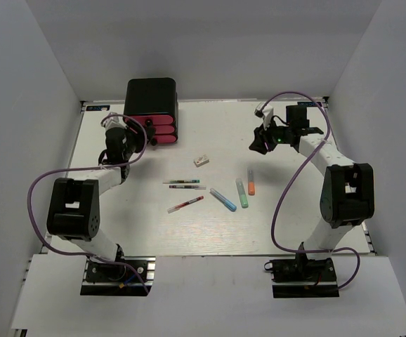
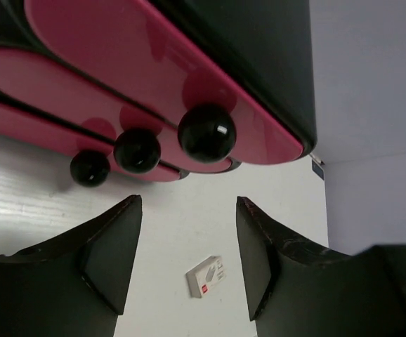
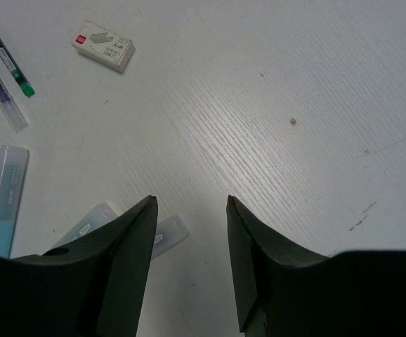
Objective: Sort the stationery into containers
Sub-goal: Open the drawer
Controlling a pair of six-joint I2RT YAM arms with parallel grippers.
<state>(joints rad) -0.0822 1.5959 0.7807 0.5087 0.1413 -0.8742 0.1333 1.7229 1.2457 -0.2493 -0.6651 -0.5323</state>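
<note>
Tabletop [image 1: 294, 210], white, with walls on three sides.

1. Cabinet [image 1: 152, 105]: black, rounded, at 11 o'clock on the tabletop. It has three pink drawers [image 2: 119, 42], all closed, each with a black round knob [image 2: 206, 132].
2. Left claw [image 2: 189, 203]: jaws spread wide and holding nothing, just short of the knobs. Nothing lies between it and them.
3. Right claw [image 1: 261, 142]: at 2 o'clock, well apart from the cabinet, jaws parted and empty above bare tabletop.
4. Eraser [image 1: 201, 161]: near centre, at 5 o'clock from the cabinet, lying alone.
5. Green pen and dark pen: side by side at centre. The red pen [image 1: 185, 204] lies just nearer, aslant.
6. Blue marker [image 1: 223, 199], green marker [image 1: 241, 193] and orange marker [image 1: 251, 182]: a loose row at 3 o'clock from the pens, none touching another.

View notes: only the left wrist view shows the knobs and drawer fronts close up, with the eraser between the fingers. The right wrist view shows the eraser's printed label, a green pen tip and pale marker caps partly hidden by one finger. The top view alone shows the whole layout.
</note>
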